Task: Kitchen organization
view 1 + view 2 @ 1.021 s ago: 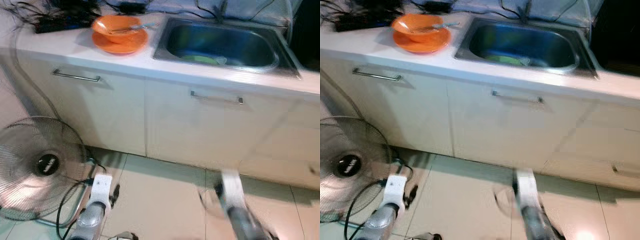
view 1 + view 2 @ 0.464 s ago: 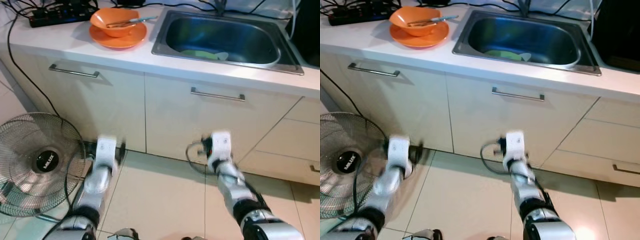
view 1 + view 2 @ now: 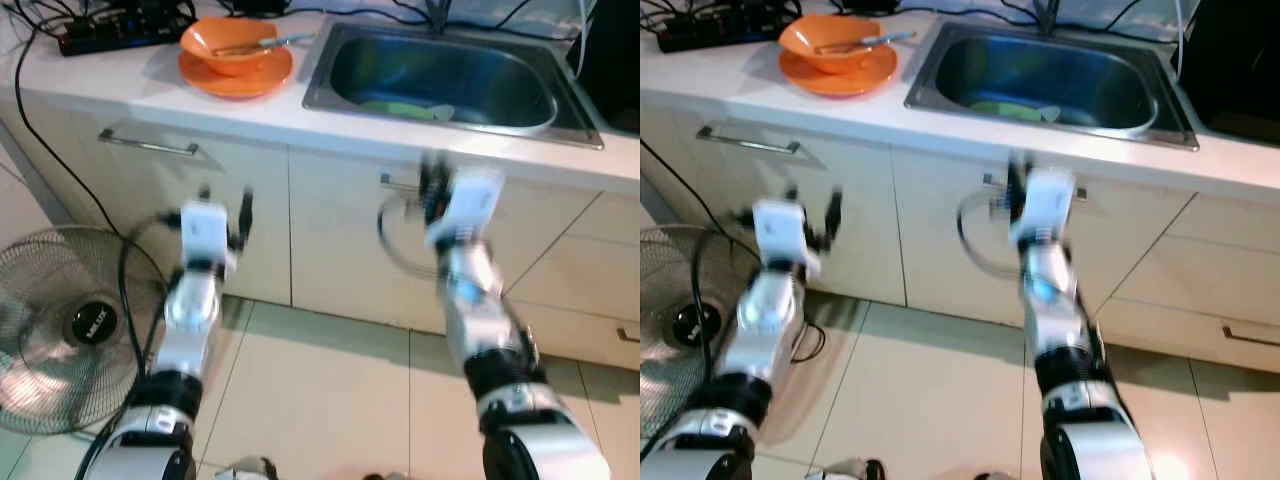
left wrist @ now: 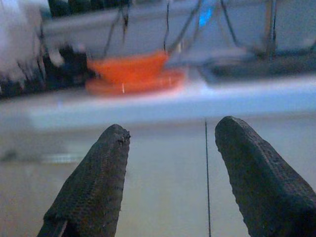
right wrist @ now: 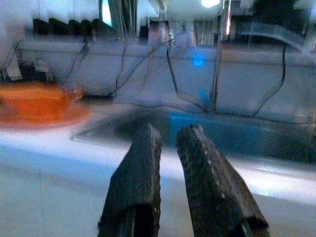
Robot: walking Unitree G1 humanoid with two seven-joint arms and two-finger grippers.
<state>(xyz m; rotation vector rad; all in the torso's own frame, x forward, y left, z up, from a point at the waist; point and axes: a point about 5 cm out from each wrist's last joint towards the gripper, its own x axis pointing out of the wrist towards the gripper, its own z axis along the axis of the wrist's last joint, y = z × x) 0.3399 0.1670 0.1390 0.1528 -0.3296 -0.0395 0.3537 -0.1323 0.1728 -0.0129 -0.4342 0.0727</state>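
No readable text. Floor fan (image 3: 70, 330) has a round black hub badge (image 3: 91, 325) w/ pale lettering, too blurred & small to make out. Nothing legible on the cabinet fronts, sink or orange dishes.

**Dishes on the surface and in the sink**

An orange bowl (image 3: 232, 44) sits upright on an orange plate (image 3: 238, 76) on the white surface (image 3: 120, 85), just left of the steel sink (image 3: 450, 85). A utensil (image 3: 262, 43) lies across the bowl's rim, its handle pointing toward the sink. A pale green dish (image 3: 405, 108) lies flat in the sink's basin.
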